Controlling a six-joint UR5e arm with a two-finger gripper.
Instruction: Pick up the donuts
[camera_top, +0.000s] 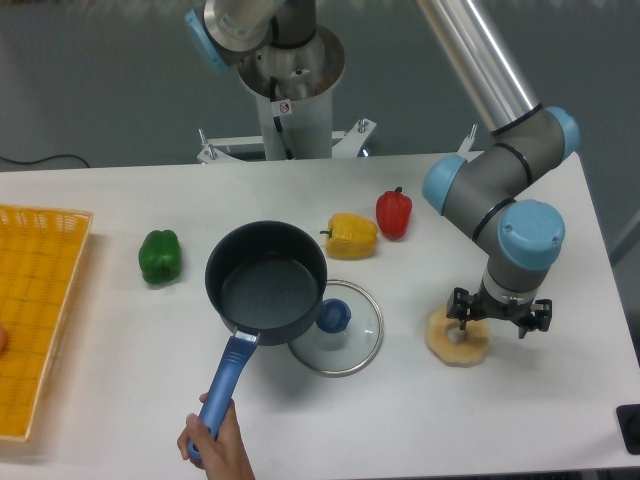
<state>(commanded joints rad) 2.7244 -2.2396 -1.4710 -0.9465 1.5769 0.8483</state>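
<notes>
The donuts are a single pale cream ring (452, 341) lying flat on the white table at the right, its hole partly showing. My gripper (499, 319) points straight down over the ring's right edge. Its black fingers spread out to either side of the blue wrist, so it is open and holds nothing. The left finger hides part of the ring's top edge.
A dark pot (266, 283) is held by a human hand (215, 444) on its blue handle, beside a glass lid (337, 328) with a blue knob. Yellow (351, 235), red (393, 213) and green (160, 256) peppers lie around it. A yellow basket (40, 310) sits at the left edge.
</notes>
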